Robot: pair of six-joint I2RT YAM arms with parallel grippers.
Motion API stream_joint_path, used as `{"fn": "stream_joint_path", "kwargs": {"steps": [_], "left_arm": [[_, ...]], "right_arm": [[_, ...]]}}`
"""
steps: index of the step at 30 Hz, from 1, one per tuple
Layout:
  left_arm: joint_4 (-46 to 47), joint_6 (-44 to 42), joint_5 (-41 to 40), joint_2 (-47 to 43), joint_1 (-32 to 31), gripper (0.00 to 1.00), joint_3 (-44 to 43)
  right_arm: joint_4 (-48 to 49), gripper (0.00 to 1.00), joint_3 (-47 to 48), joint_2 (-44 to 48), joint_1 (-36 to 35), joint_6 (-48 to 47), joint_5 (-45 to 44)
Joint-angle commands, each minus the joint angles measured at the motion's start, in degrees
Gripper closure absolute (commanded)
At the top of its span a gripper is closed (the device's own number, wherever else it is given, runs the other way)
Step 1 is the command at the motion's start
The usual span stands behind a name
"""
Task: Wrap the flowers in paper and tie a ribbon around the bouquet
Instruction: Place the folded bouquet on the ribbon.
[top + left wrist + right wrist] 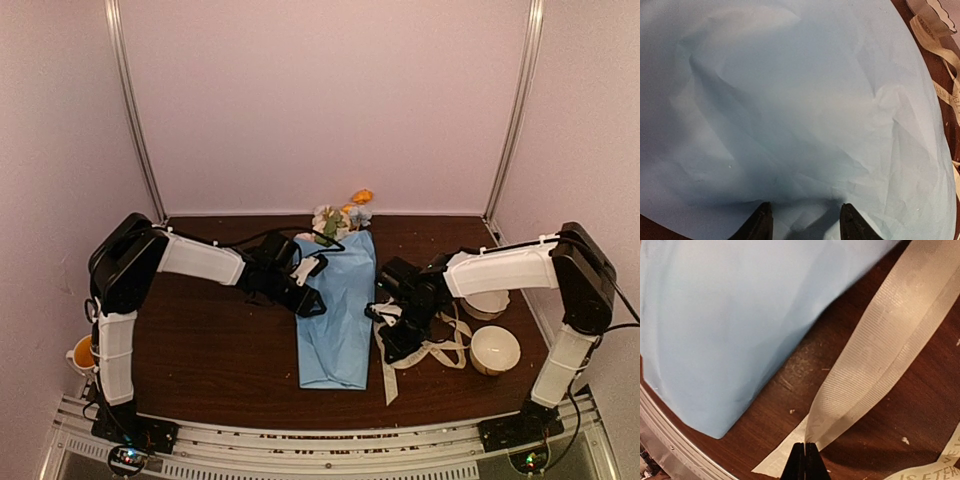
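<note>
On the dark brown wooden table point(220, 340), centre: the bouquet point(337, 310), a long flat bundle of light blue tissue-like paper point(790, 110), narrow end toward the arm bases. Poking from its far, wide end: the small bunch of artificial flowers point(338, 215) in pink, white and orange.

Just left of the bundle's upper half: the black left gripper point(308, 290). Stands with jaws apart, fingertips over creased blue paper, nothing visibly pinched between them.

Just right of the bundle: the black right gripper point(805, 452). Pinches shut on the long flat cream-beige ribbon point(880, 345), clamping a folded stretch right at the fingertips, close above the wood. Beyond the grip, loose loops of it on the table to the right of the bundle, 1 end near the front edge. Dark printed lettering on a strand at the lower right of the right wrist view.

At the table's right side: 2 round white bowls. In the nearer bowl point(495, 350), a plain pale interior on show, a ribbon loop just beside its rim. The farther bowl point(487, 303) partly hidden beneath the right arm, contents impossible to tell. Beside the left arm, at the table's left edge: a small white cup point(82, 353) with something yellow-orange inside, too small to identify.
</note>
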State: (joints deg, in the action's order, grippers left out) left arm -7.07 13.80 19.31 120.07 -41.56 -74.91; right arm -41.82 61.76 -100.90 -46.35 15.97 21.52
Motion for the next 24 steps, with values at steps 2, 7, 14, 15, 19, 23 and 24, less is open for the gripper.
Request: {"fn": "stream_joint_path", "kwargs": {"steps": [2, 7, 14, 15, 19, 23, 24], "left_arm": [[-6.5, -0.3, -1.9, 5.3, 0.4, 0.50, 1.9], [-6.3, -0.1, -1.8, 5.4, 0.4, 0.50, 2.1], [-6.3, -0.2, -1.8, 5.5, 0.4, 0.50, 2.2], [-6.4, -0.3, -1.9, 5.4, 0.4, 0.50, 2.2], [-6.4, -0.2, -1.9, 5.4, 0.4, 0.50, 2.5], [-6.2, -0.3, -1.9, 5.4, 0.4, 0.50, 2.8], [-6.2, -0.4, -2.0, 5.4, 0.4, 0.50, 2.7]], "right_arm": [[-1.1, 1.00, 1.1, 8.1, -0.9, 0.5, 2.8], [0.1, 1.00, 0.3, 11.9, -8.2, -5.9, 15.1], [5.8, 0.84, 10.4, 3.9, -19.8, -5.0, 10.6], [6.1, 0.71, 11.9, 3.1, -20.4, -4.4, 6.1], [8.9, 0.45, 11.8, 5.1, -19.3, -0.5, -6.7], [14.2, 0.35, 4.1, 9.7, -14.8, 6.7, -8.2], [14.2, 0.35, 2.4, 9.8, -12.9, 9.2, -8.3]]}}
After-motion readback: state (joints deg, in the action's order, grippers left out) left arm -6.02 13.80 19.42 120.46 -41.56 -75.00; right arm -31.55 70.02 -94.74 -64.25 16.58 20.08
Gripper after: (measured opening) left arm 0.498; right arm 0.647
